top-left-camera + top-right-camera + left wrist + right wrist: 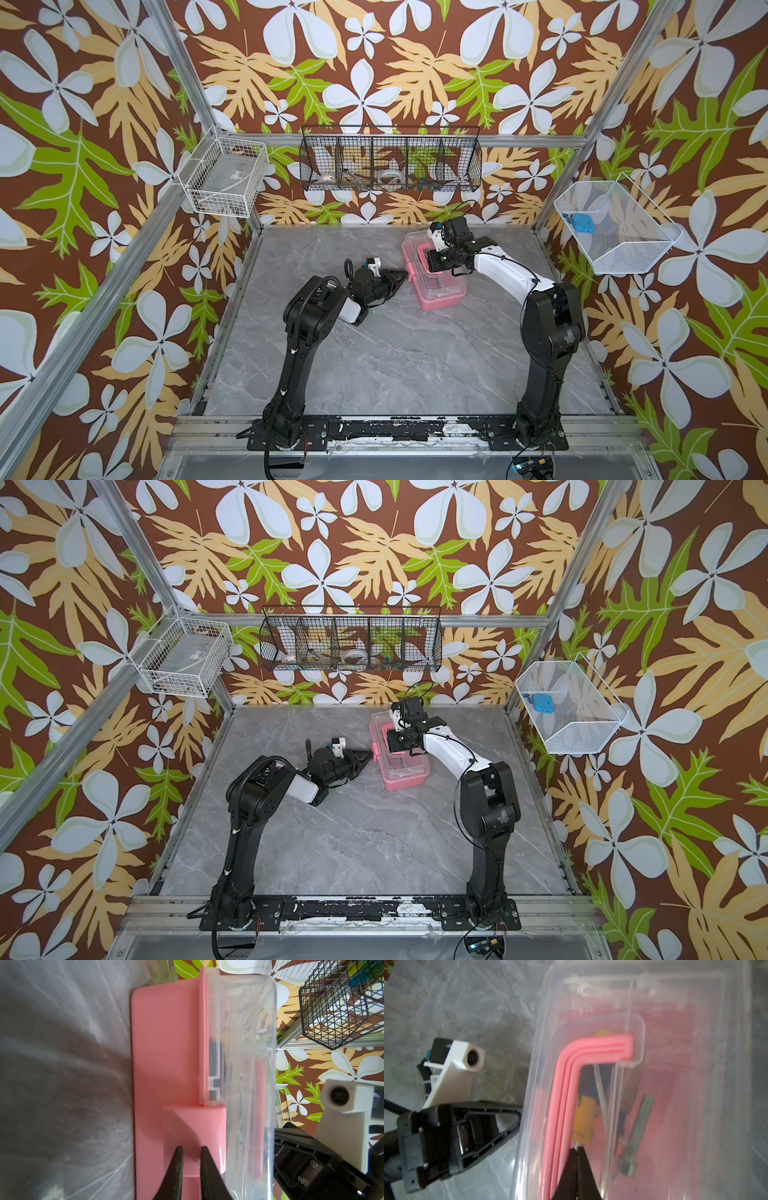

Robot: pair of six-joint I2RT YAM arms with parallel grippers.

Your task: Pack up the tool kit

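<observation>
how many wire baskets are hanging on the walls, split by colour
white wire baskets: 2
black wire basket: 1
total: 3

Right gripper is low over the pink case, fingertips pinched tight together with nothing between them. The tips sit right at the inner edge of the pink handle, which lies flat on the clear lid. Through the lid there's a blurry yellow tool handle and a grey metal bit near it. Out on the grey table, the left gripper noses up to the case's side wall. Touching or just beside, can't tell.
</observation>
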